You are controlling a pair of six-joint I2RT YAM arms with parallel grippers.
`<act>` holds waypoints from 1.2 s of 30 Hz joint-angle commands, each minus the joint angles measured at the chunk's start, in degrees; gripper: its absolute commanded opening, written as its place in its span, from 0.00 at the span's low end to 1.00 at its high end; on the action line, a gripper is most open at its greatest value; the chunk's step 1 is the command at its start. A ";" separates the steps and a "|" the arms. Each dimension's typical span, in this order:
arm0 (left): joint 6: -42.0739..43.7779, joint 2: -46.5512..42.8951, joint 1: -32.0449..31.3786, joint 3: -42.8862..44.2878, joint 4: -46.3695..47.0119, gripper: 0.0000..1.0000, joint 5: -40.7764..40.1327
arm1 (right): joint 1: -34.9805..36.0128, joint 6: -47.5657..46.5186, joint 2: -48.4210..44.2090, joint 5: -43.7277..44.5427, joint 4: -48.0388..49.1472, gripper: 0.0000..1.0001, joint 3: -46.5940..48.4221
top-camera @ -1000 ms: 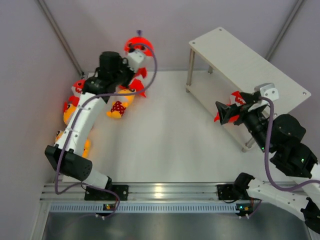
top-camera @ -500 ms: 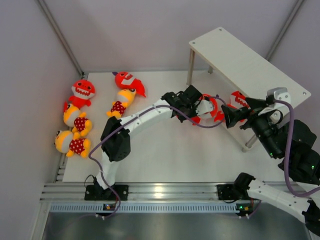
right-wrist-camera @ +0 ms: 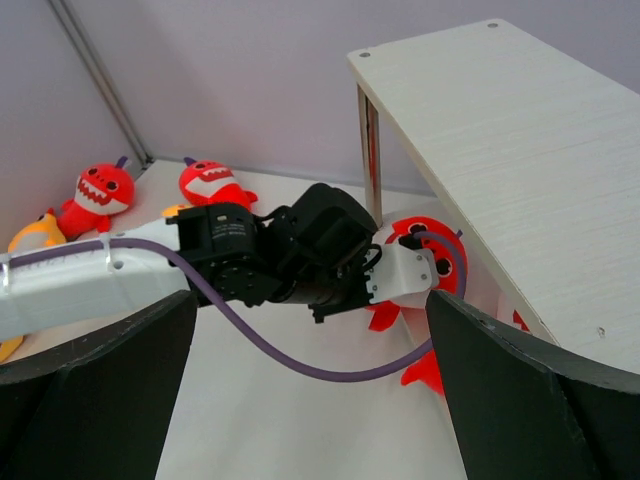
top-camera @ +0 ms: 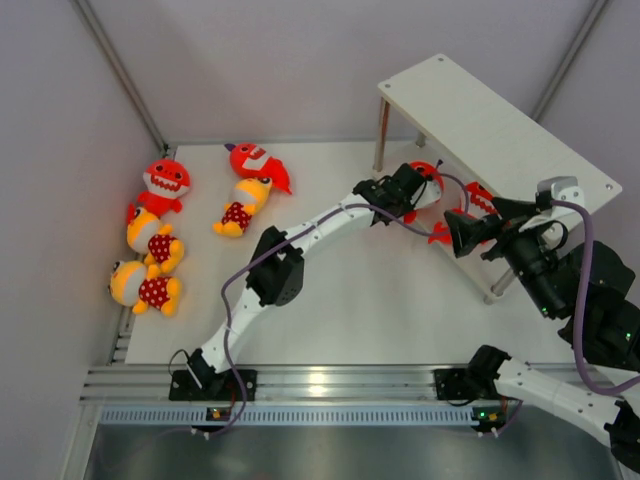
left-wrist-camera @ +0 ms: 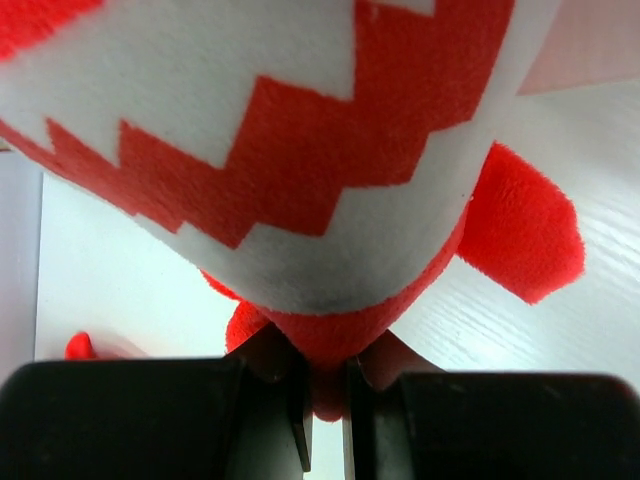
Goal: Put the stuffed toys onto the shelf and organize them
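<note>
My left gripper [top-camera: 412,188] reaches across to the pale shelf [top-camera: 500,125] and is shut on a red shark [top-camera: 428,172], held at the far end of the lower tier. In the left wrist view the jaws [left-wrist-camera: 325,400] pinch the shark [left-wrist-camera: 300,150]. My right gripper [top-camera: 480,222] is wide open and empty beside a second red shark [top-camera: 478,198] on the lower tier. In the right wrist view its fingers [right-wrist-camera: 90,380] frame the left arm and the held shark [right-wrist-camera: 440,235]. Two red sharks [top-camera: 167,180] [top-camera: 255,160] and three yellow-orange figures [top-camera: 240,205] [top-camera: 150,238] [top-camera: 140,287] lie at the far left.
The shelf's grey leg [top-camera: 381,135] stands just left of the held shark. Grey walls close the back and both sides. The left arm's purple cable [right-wrist-camera: 300,365] hangs across the middle. A metal rail [top-camera: 320,385] runs along the near edge.
My left arm swung from the toy pile at the far left over to the shelf, carrying the red shark. My right gripper stayed by the lower tier, open.
</note>
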 commanded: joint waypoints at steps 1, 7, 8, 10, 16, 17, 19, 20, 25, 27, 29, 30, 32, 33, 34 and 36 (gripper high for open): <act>-2.66 2.60 -0.17 4.70 7.31 0.00 -5.92 | 0.45 1.70 -0.75 -0.80 -1.49 0.99 1.78; -1.44 4.63 -2.10 5.59 15.23 0.00 -7.35 | 0.36 3.81 -1.37 -1.07 -3.25 0.99 1.61; -1.17 4.89 -2.80 5.68 15.49 0.00 -6.90 | 0.45 3.99 -1.54 -0.98 -3.42 0.99 1.69; -0.73 5.68 -3.77 5.68 15.76 0.00 -5.85 | 0.36 4.34 -1.90 -0.89 -3.77 1.00 1.69; -0.56 7.44 -5.52 6.46 15.76 0.00 -0.93 | 0.36 4.43 -2.16 -0.81 -4.48 0.99 1.78; -0.47 7.62 -5.70 6.64 15.76 0.00 -0.75 | 0.45 4.43 -2.16 -0.81 -4.57 0.99 1.69; -0.38 8.06 -6.23 7.08 15.85 0.00 -0.13 | 0.45 4.26 -1.90 -0.81 -4.74 0.99 1.69; -0.21 8.32 -6.41 7.61 15.85 0.00 0.04 | 0.36 4.17 -1.81 -0.89 -4.74 0.99 1.78; 0.50 8.76 -7.72 7.88 16.90 0.00 -0.14 | 0.45 3.99 -1.81 -1.07 -5.00 0.99 1.69; 0.24 8.41 -7.99 7.79 16.81 0.00 1.35 | 0.45 3.99 -2.16 -0.98 -5.18 0.99 1.61; 0.15 8.41 -8.52 7.88 16.99 0.00 1.71 | 0.36 3.99 -2.42 -0.89 -5.27 0.99 1.52; 0.15 8.50 -8.95 7.79 16.90 0.00 1.80 | 0.45 4.08 -2.60 -0.89 -5.36 0.99 1.60; -0.29 8.41 -9.31 7.53 16.90 0.00 2.77 | 0.36 4.08 -2.77 -0.72 -5.53 0.99 1.69; -0.20 8.15 -9.48 7.00 16.81 0.00 3.12 | 0.36 4.08 -3.12 -0.63 -5.53 0.99 1.69; -0.12 7.89 -10.01 6.65 16.81 0.00 3.99 | 0.36 4.08 -3.13 -0.37 -5.71 0.99 1.61; 0.67 7.10 -10.71 6.12 16.81 0.00 4.17 | 0.36 4.08 -3.39 -0.37 -5.62 0.99 1.61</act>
